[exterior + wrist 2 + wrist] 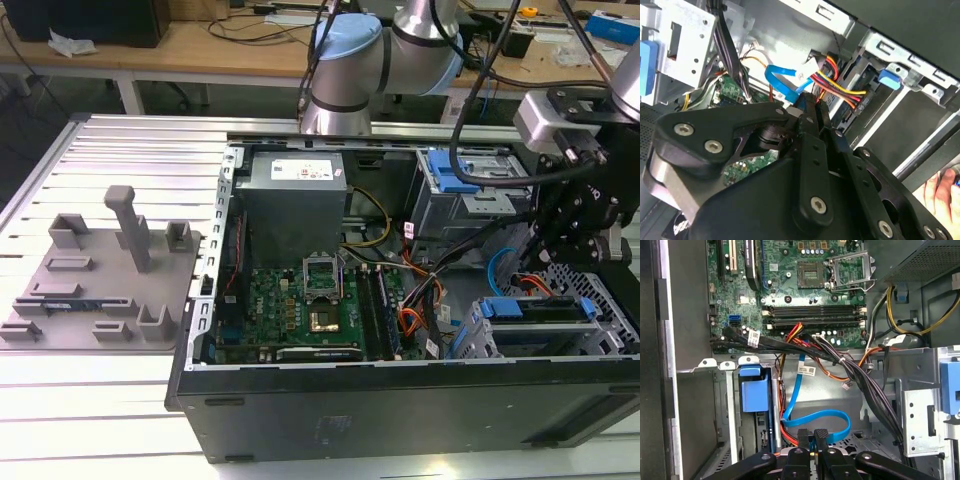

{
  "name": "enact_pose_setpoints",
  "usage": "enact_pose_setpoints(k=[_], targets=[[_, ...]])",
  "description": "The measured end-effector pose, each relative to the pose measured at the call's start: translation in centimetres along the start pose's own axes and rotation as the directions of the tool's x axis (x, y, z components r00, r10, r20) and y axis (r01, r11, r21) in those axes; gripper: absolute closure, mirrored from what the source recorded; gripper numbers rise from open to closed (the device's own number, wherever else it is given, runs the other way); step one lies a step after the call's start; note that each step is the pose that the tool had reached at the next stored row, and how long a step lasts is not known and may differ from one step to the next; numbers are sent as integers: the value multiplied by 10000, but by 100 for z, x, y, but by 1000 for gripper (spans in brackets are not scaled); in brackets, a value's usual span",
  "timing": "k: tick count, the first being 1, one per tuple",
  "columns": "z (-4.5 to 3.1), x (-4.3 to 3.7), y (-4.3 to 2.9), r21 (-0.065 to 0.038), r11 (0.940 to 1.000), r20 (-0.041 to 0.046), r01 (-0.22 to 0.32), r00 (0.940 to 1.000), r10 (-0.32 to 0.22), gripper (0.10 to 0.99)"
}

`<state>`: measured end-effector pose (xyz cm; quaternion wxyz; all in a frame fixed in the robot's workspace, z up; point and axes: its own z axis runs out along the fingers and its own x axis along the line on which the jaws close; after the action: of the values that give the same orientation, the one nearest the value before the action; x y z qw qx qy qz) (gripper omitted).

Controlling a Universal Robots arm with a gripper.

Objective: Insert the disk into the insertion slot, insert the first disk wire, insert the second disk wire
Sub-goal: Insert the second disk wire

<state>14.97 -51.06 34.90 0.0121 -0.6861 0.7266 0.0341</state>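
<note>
Light-blue data cable (812, 416) is looping behind the drive cage (590, 300) inside the open computer case (400, 400), and the gripper (813, 436) is pinching its lower run between closed fingertips (807, 107). In the exterior view, the blue-framed disk (530, 308) is sitting in that cage at the right. Orange and yellow wires (840, 87) are lying just beside the cable.

Open computer case (400, 400) on a slatted table (120, 150): green motherboard (300, 305), grey power supply (295, 200) behind it. Grey fixture block (100, 280) near the table's left edge.
</note>
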Motion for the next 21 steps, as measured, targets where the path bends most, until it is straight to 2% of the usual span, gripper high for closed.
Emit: enact_pose_setpoints(k=[2,5,6,8,10,13,15,19,20,21], targets=[[-2,-1,-8,-158,9999,-57,-12,10000,11,925],[0,-2,-7,-161,9999,-66,-13,10000,12,925],[-8,-3,-7,-161,9999,-97,-14,10000,13,925],[-81,-7,-5,-161,9999,-119,-15,9999,13,925],[-108,7,-5,-161,9999,-115,-14,9999,12,925],[-118,87,-10,-161,9999,-116,-13,9999,11,925],[-128,176,-15,-161,9999,-116,-13,9999,11,925],[-129,199,-18,-162,9999,-116,-16,9999,14,925],[-130,198,-21,-181,9998,-209,-18,9998,14,925],[-129,190,-20,-187,9998,-374,-25,9993,18,925]])
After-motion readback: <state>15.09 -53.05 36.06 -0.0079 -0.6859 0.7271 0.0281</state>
